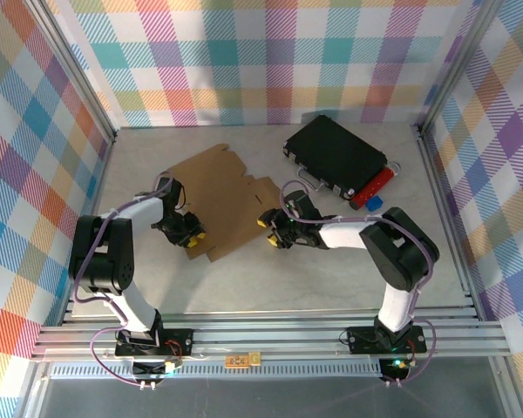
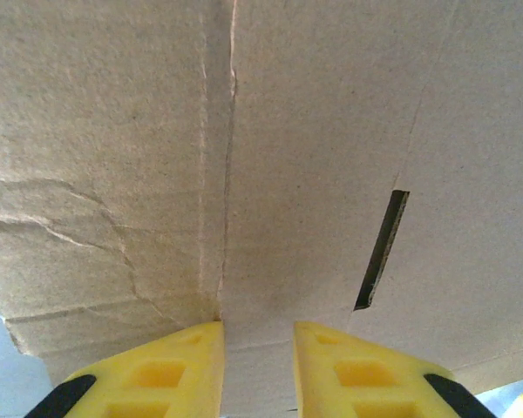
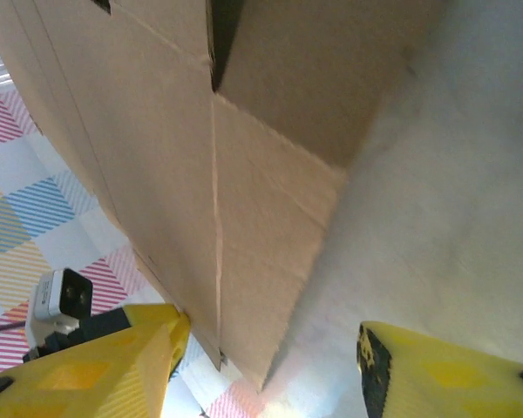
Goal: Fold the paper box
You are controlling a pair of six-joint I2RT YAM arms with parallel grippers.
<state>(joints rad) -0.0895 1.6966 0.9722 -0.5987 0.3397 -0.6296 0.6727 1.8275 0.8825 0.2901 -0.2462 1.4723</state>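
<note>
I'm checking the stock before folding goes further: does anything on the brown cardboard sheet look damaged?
Yes. In the left wrist view, the brown corrugated paper box carries jagged wrinkles left of its straight score line, just above the left gripper. They wander off any die-cut fold, so they look like crush damage.

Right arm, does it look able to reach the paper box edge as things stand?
Likely yes: the right gripper is open at the paper box edge, nothing between them; the black case lies off aside.

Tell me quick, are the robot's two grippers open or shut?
Left gripper: mostly shut, up close to the box, holding nothing.
Right gripper: open wide, box corner between its fingers, not clamped.
</note>
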